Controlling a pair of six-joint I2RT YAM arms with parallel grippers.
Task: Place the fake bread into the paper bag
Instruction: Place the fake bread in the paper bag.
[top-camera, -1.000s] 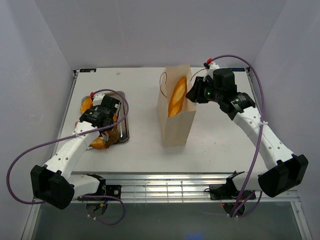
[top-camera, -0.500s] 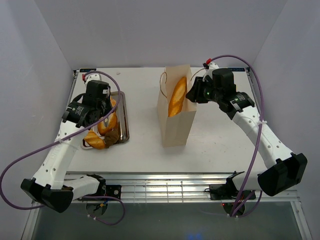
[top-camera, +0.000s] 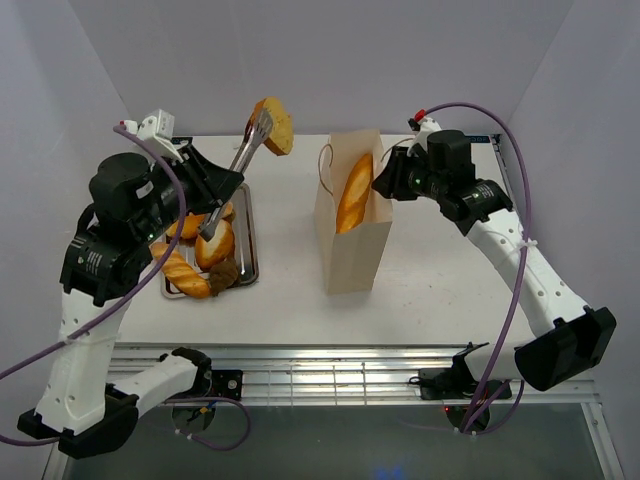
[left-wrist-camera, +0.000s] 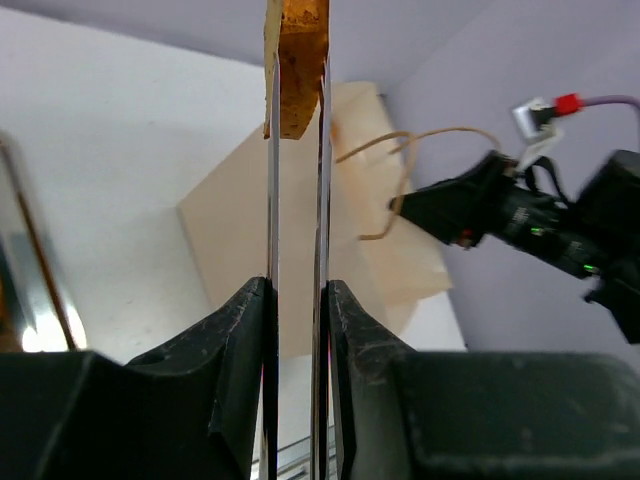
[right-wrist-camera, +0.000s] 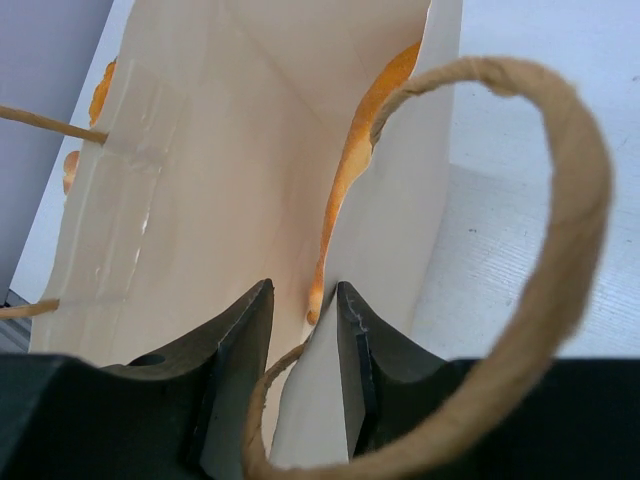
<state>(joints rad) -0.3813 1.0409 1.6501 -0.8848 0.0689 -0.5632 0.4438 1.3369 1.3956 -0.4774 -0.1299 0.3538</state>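
- left gripper: raised above the tray, jaws narrow and clamped on the tongs. wrist view shows both blades pressed between its fingers.
- tongs: slant up toward 1 o'clock, tips pinching one roll.
- roll: held in the air, clear of the table, at about 10 o'clock from the bag and apart from it. in the left wrist view it sits between the blade tips with the bag beyond.
- bag: upright mid-table, mouth open.
- baguette: inside the bag, leaning, its top end showing at the mouth. the right wrist view shows it against the inner wall.
- right gripper: at the bag's 2 o'clock rim, jaws narrow, around the paper wall. a cord handle loops close to the lens.
- tray: at 9 o'clock from the bag, well apart, holding more bread, count unclear.
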